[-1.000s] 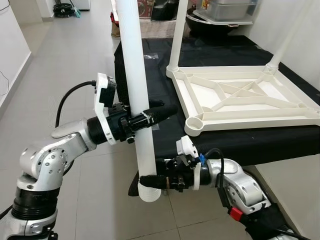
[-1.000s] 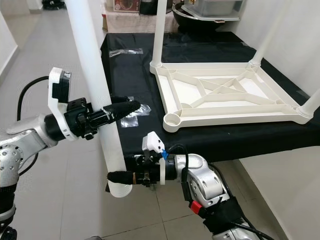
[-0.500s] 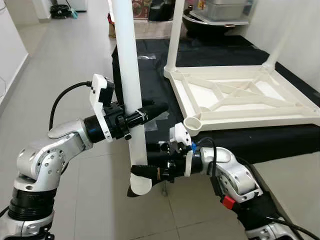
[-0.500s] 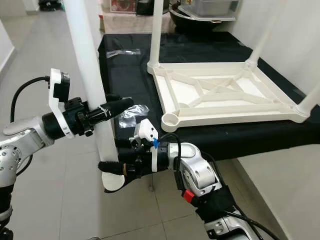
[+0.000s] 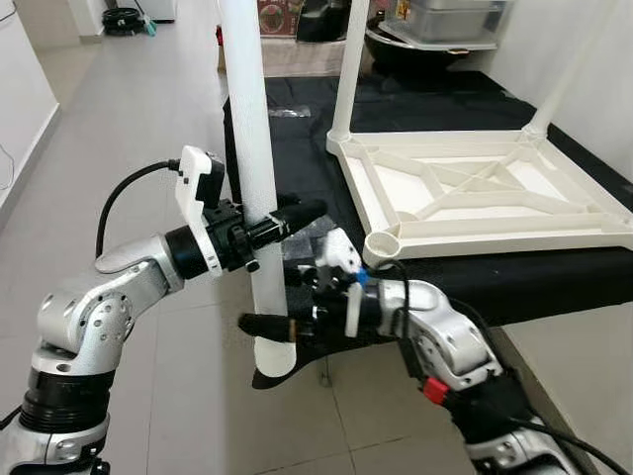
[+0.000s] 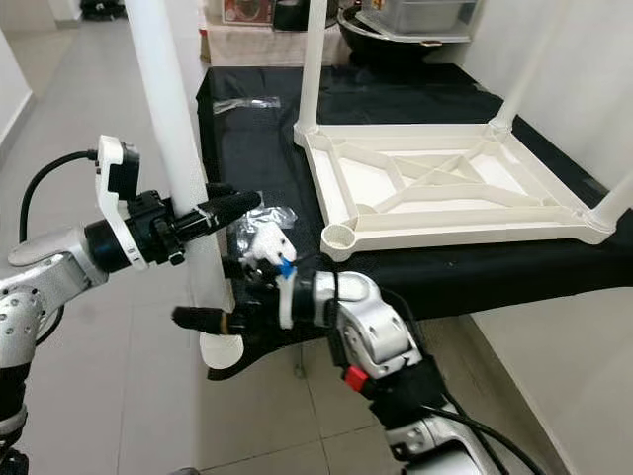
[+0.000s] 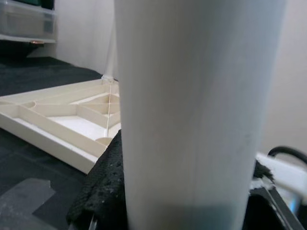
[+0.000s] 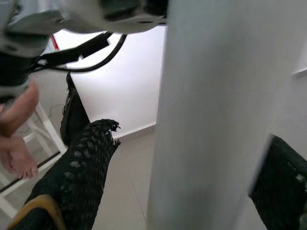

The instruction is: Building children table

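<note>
Left eye view: the left gripper [image 5: 282, 220] is clamped on the upright white leg [image 5: 252, 148] beside the desk [image 5: 297, 139]; the right gripper [image 5: 272, 327] is open around it near its foot.

Right eye view: the upturned tabletop [image 6: 445, 198] lies on the desk.

Wrist views: black fingers [image 7: 103, 191] flank smooth plastic, probably light, stiff and slippery; hold mid-shaft.

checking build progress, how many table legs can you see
4: one loose leg held upright by the left hand; three stand in the upturned tabletop corners.
</note>
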Available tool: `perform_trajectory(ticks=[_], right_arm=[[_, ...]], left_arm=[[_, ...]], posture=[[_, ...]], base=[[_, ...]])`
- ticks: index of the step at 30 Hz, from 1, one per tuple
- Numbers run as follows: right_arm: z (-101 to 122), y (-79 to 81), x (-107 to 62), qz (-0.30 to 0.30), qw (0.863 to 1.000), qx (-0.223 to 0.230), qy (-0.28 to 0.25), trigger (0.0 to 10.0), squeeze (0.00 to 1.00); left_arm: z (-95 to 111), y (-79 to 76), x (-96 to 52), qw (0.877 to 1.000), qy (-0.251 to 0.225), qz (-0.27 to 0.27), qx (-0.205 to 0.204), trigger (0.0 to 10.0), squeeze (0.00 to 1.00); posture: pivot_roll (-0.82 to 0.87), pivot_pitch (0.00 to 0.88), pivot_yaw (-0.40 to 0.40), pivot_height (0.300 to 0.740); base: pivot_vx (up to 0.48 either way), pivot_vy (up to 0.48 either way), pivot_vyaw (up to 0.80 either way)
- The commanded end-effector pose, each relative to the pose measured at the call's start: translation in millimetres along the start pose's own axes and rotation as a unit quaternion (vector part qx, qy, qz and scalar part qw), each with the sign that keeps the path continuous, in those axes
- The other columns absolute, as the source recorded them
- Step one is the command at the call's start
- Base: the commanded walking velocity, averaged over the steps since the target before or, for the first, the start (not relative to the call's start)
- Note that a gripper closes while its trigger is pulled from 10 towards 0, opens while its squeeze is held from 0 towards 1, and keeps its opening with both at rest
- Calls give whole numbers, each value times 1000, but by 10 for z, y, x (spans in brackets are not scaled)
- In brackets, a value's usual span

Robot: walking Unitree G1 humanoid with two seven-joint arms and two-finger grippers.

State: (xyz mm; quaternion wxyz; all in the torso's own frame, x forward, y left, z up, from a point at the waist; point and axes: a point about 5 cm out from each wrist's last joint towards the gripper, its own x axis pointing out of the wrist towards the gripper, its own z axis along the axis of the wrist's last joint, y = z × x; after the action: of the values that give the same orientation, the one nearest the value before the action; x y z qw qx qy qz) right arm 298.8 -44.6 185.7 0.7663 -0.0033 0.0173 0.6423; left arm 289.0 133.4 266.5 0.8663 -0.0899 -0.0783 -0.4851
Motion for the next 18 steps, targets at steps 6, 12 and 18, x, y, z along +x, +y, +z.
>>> perform_trajectory(ticks=[6,12,18], right_arm=[[5,-33,177,-20,1000,21,1,10000,0],[7,-20,240,-21,999,30,-2,10000,0],[36,-29,276,-27,999,33,-13,0,0]], left_arm=[[59,3,90,1000,-16,-5,12,10000,0],[83,12,121,1000,-24,-5,13,10000,0],[96,22,139,999,-30,-4,13,10000,0]], posture=[[102,55,-63,740],[100,61,-62,740],[96,67,-60,740]], base=[[0,0,0],[0,0,0],[0,0,0]])
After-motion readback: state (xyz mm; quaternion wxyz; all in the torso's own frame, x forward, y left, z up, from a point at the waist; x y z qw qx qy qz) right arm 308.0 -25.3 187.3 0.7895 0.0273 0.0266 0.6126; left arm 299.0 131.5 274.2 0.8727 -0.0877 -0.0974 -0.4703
